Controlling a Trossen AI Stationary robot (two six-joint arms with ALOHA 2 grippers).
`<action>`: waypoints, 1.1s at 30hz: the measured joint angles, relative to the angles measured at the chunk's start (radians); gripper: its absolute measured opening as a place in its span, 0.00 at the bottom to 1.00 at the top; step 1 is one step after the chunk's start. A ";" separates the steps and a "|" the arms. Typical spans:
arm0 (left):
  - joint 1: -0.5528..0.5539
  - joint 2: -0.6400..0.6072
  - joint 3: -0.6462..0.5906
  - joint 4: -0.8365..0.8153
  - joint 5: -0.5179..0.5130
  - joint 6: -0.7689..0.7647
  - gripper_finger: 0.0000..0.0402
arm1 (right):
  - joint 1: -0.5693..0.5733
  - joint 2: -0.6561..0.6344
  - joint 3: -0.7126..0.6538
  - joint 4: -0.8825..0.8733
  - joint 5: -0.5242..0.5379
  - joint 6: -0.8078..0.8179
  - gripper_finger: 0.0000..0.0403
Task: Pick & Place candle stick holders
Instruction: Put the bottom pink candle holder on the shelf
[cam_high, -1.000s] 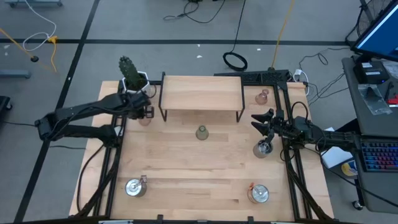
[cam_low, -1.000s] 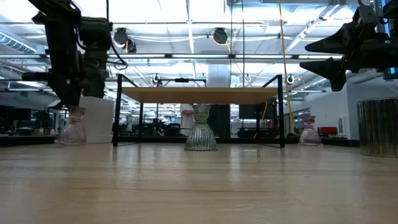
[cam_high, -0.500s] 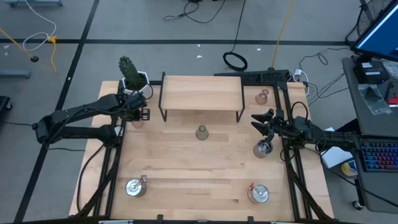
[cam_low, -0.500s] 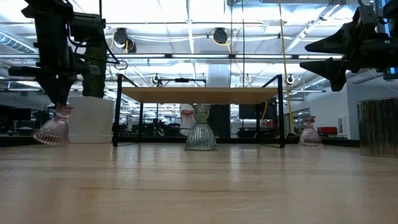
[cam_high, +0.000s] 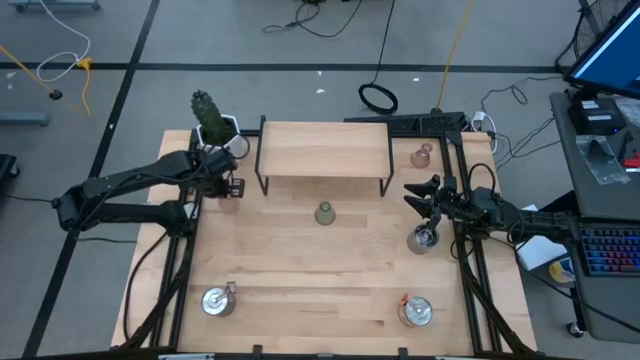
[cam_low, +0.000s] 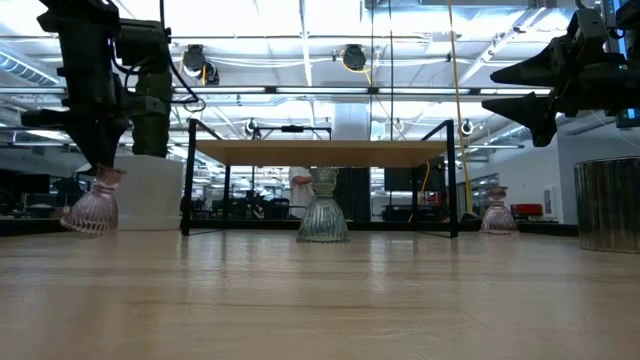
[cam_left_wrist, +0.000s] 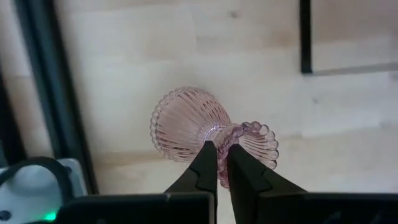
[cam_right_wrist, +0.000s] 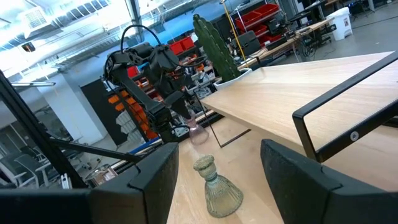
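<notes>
Left gripper (cam_left_wrist: 222, 163): pinched on neck of pale pink glass candle stick holder (cam_left_wrist: 189, 124), held tilted clear of wooden table (cam_high: 320, 285), near white-potted cactus (cam_high: 212, 120) and left leg of raised shelf (cam_high: 325, 150). Right gripper (cam_high: 422, 200): fingers spread, empty, above silver metal holder (cam_high: 423, 238) at right table edge. Olive-green glass holder (cam_low: 323, 218): upright before shelf. Second pink holder (cam_high: 421, 156): far right corner.

A potted cactus (cam_high: 209, 118) stands beside a wooden shelf (cam_high: 324, 149); cables (cam_high: 378, 97) lie beyond.
</notes>
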 joint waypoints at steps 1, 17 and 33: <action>0.000 0.000 0.000 0.000 0.020 0.008 0.03 | 0.000 0.000 0.000 0.000 0.000 0.000 0.55; -0.055 0.000 0.001 0.010 0.346 0.102 0.03 | 0.000 0.000 0.000 0.000 0.000 0.000 0.55; -0.356 0.000 0.002 0.751 0.471 -0.243 0.03 | 0.000 0.000 0.000 0.000 0.000 0.000 0.55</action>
